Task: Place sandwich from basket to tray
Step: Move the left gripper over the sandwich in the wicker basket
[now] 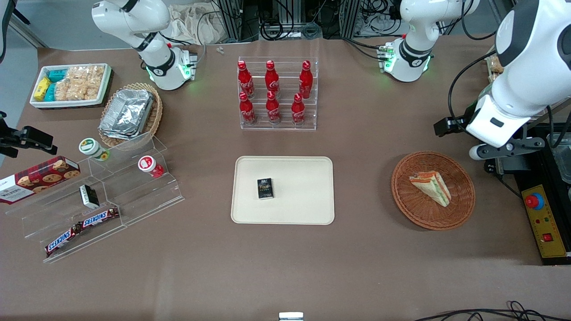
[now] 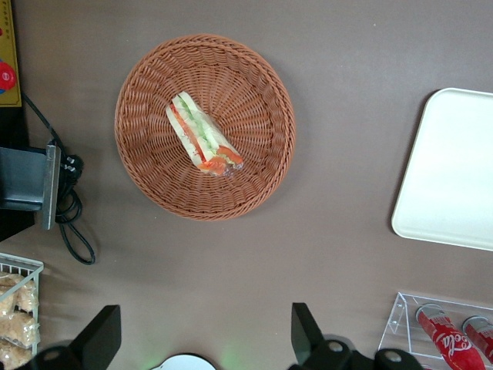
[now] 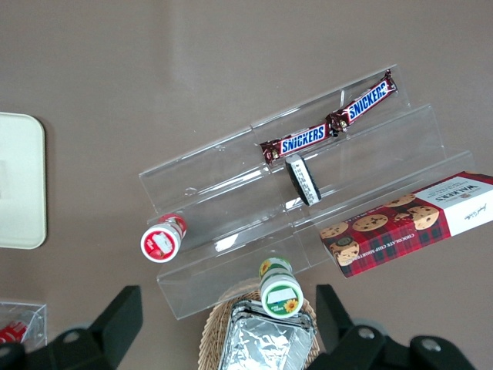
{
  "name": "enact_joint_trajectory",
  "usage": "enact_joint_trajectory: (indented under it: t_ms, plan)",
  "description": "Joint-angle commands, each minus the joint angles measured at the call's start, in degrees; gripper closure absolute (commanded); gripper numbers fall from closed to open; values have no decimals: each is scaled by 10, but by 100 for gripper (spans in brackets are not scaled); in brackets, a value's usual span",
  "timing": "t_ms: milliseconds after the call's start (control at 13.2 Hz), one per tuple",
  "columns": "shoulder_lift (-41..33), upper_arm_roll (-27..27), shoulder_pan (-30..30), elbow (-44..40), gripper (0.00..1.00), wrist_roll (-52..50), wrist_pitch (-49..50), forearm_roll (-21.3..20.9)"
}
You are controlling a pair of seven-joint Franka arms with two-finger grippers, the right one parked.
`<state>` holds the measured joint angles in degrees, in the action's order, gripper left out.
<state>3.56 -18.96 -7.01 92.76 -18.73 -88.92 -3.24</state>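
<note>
The sandwich [image 1: 432,187] [image 2: 204,142], a pale wedge with green and orange-red filling, lies in the middle of the round reddish-brown basket [image 1: 459,209] [image 2: 154,185]. The cream tray [image 1: 303,196] [image 2: 454,177] lies flat at the table's middle, beside the basket toward the parked arm's end. A small black box [image 1: 265,188] rests on it. My left gripper [image 1: 486,154] [image 2: 204,331] hangs high over the table, a little farther from the front camera than the basket and at its edge. It is open wide and holds nothing.
A clear rack of red cola bottles [image 1: 277,96] [image 2: 443,335] stands farther from the front camera than the tray. A yellow control box with a red button [image 1: 542,218] sits beside the basket at the working arm's end. A clear stepped stand with snacks [image 1: 102,209] lies toward the parked arm's end.
</note>
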Motion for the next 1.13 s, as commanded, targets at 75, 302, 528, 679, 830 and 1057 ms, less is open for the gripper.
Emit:
enact_joint_trajectory:
  t_ms: [75, 302, 528, 679, 830, 1057]
  plan:
    - [21, -3, 2, -23, 1, 0, 19, -12]
    - [46, 10, -3, -16, 1, -12, 5, -19]
    - [23, 18, -3, 87, 1, -133, -96, -21]
    - [0, 18, -2, 179, 1, -238, -190, -32]
    - [14, 18, -3, 226, 1, -317, -257, -49]
    - [39, 48, -3, 273, 1, -359, -338, -70]
